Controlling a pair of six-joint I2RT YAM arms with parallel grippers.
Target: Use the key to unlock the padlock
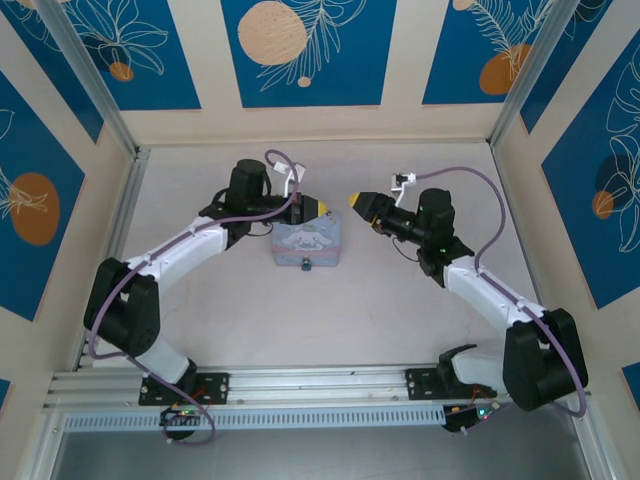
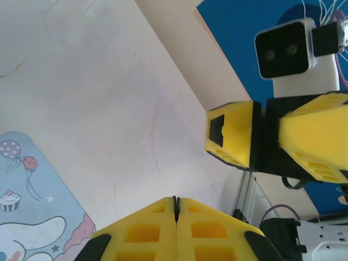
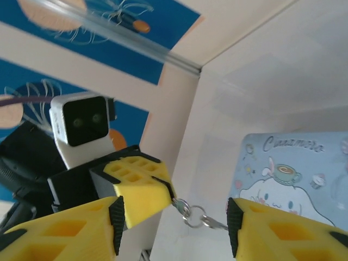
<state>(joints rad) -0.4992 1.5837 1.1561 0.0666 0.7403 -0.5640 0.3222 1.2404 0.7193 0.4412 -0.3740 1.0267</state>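
Note:
The light blue cartoon tin [image 1: 310, 240] lies mid-table, and the tiny dark padlock [image 1: 306, 265] hangs at its near edge. My left gripper [image 1: 320, 208] hovers just behind the tin. It is shut on a small silvery key [image 3: 182, 205], whose ring [image 3: 193, 213] and a second key [image 3: 215, 222] dangle from the tip. In the left wrist view the pads [image 2: 187, 209] are pressed together with a thin dark sliver between them. My right gripper [image 1: 357, 200] faces the left one tip to tip and is open [image 3: 175, 220]. The key ring hangs in front of its fingers without touching either.
The tin lid [image 3: 293, 168] lies below the right fingers and also shows in the left wrist view [image 2: 32, 206]. Beige walls with blue panels [image 1: 300, 50] and aluminium posts [image 1: 95, 90] close in the table.

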